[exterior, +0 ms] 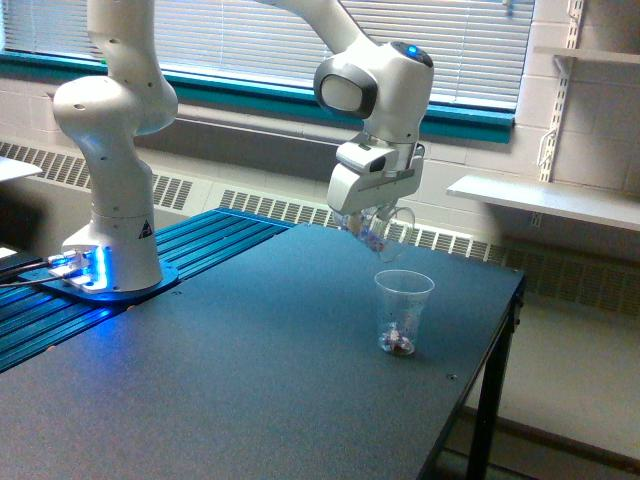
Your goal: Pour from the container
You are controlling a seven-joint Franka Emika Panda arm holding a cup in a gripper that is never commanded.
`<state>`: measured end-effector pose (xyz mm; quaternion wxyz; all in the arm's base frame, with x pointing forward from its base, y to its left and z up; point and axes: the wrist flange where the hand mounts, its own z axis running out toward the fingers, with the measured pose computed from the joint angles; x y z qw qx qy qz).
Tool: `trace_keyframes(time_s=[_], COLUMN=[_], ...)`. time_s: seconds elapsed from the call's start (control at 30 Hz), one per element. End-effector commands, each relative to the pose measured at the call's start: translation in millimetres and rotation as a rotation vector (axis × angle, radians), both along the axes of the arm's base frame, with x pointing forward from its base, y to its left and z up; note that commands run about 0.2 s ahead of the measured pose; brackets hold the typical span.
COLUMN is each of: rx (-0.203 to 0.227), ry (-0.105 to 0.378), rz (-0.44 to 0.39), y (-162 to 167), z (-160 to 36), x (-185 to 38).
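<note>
One clear container (378,233) hangs in my gripper (372,226), my fingers clenched on it so that it sits tilted just under my white hand, its loop handle (400,222) sticking out on the exterior view's right. A few small coloured bits show through its wall, close against my fingers; I cannot tell exactly what they are. Below my fingers and a little toward the exterior view's right stands a small clear cup (403,312), upright on the dark table (250,370), just below the container with a little open air between its rim and the container's lower edge. At the bottom of the cup lies a small heap of reddish and dark pieces (398,343). My arm rises from my fingers up and back toward the exterior view's left, down to its white base (108,245), which glows blue at the foot on a ribbed blue surface (200,262). Behind my fingers run a window with blinds (440,45) and a white shelf (545,200) on the wall.
</note>
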<state>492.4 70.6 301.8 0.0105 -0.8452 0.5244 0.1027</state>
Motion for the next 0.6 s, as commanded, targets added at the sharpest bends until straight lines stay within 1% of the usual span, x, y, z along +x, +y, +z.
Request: trace_keyframes(time_s=[0.03, 0.23, 0.47, 0.6], rx=[0.019, 0.035, 0.052, 0.05], ry=[0.004, 0.015, 0.034, 0.041], rz=[-0.034, -0.058, -0.079, -0.077], y=[-18, -28, -37, -39], z=[5.8, 6.0, 1.8, 0.5], x=[9, 14, 18, 20])
